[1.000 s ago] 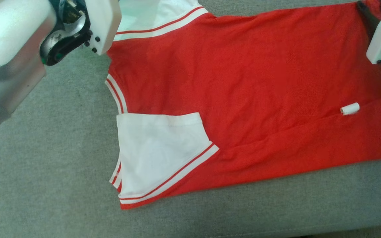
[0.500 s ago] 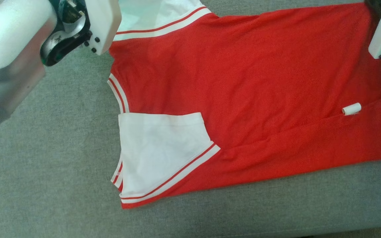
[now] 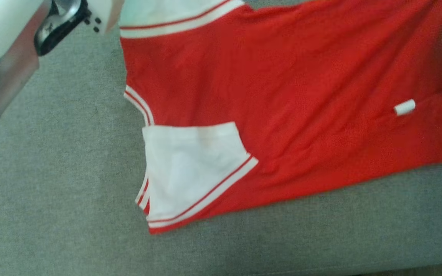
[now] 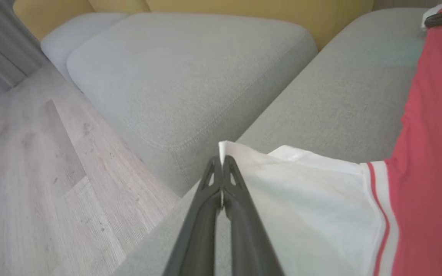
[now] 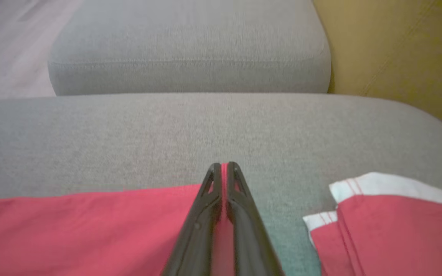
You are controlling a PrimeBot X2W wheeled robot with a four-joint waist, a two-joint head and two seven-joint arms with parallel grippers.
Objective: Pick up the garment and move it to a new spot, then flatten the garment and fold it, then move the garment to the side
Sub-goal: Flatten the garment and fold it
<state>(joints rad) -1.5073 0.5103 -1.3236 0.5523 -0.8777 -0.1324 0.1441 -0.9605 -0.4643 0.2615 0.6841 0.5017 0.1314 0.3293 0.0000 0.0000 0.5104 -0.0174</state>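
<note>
Garment first: a red jersey body with white, red-striped sleeves, spread broad across the grey seat cushion. Its near part lay on the upholstery, and its far edge, as I judged it, was drawn up at both corners. The near sleeve sat folded in over the red, and a small white tag rested on the body toward my right.

My left gripper was pressed fully closed on the very tip of the far sleeve, with only a sliver of white cloth in the pinch. My right gripper was clamped tight too, a strip of red hem caught between its jaws. Further out were a second grey seat, the yellow backrest and the wooden floor beside the cushion's edge at my left.

The danger, as I read it, was that left pinch. It was so close to the sleeve's corner that any tug could pull the cloth free, and that side would drop in a heap. Uneven travel between my two arms would skew the fold line and drag wrinkles across the body. A fast lift might also flip the near sleeve open. Carrying the cloth too far left risked trailing it over the cushion's edge toward the floor.
</note>
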